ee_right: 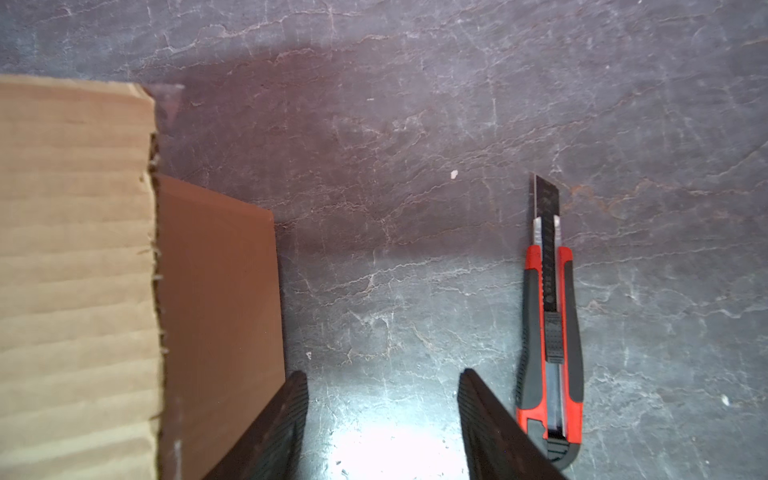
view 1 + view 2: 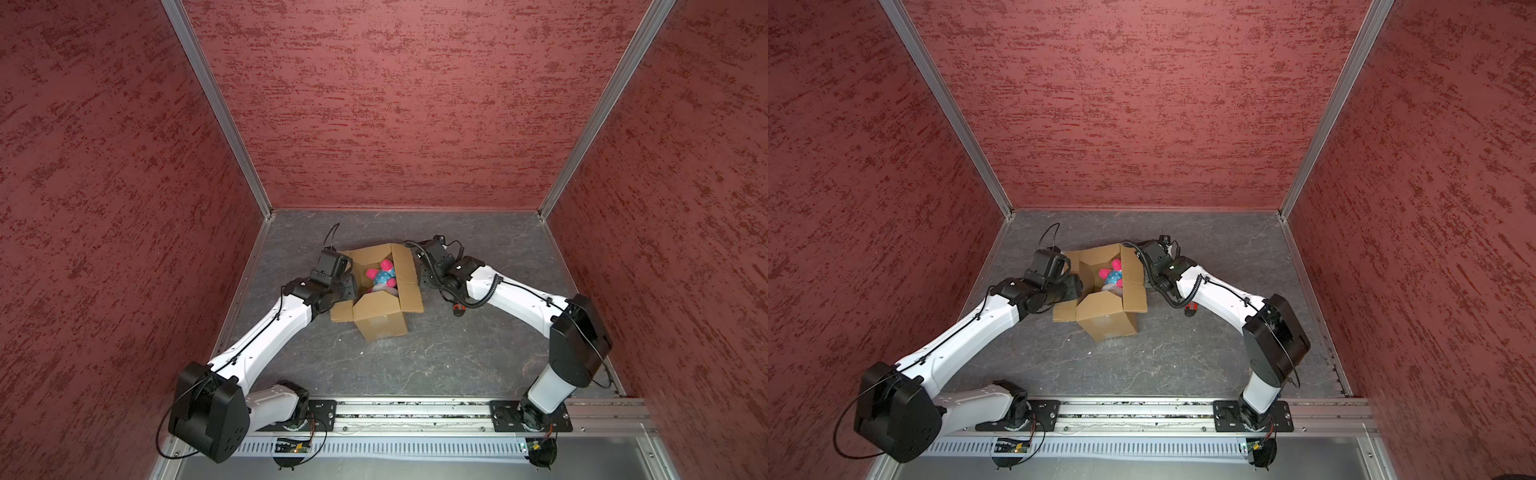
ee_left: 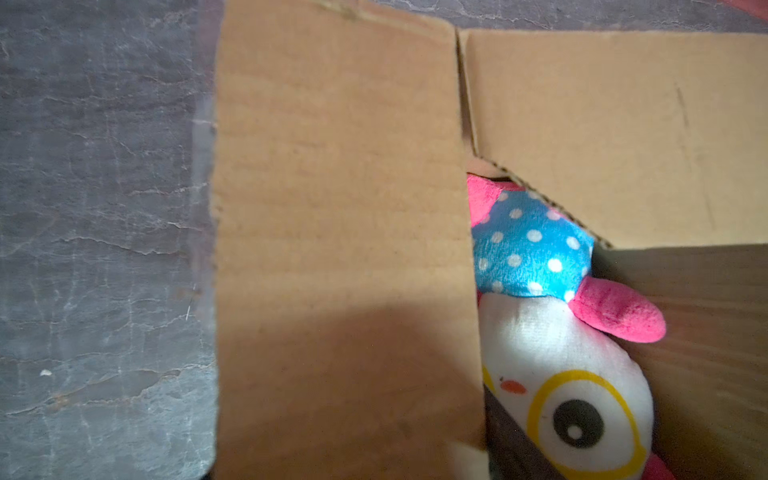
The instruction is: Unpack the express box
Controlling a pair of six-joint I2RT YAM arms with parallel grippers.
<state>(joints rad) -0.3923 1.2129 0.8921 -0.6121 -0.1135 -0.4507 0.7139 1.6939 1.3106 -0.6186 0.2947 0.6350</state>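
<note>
Ribbed right fingers (image 1: 286, 415) stand apart and empty, the right gripper (image 1: 382, 374) hovering over bare bench (image 1: 415, 145) between the utility knife (image 1: 548, 332) and the express box (image 2: 386, 322), which stands mid-bench. At its left flap sits the left gripper (image 2: 350, 286); it is partly open. Flaps are open, but the plush toy (image 2: 380, 276) lies inside, not yet taken out. Grey stone-look bench, red textured walls (image 2: 395, 104).
</note>
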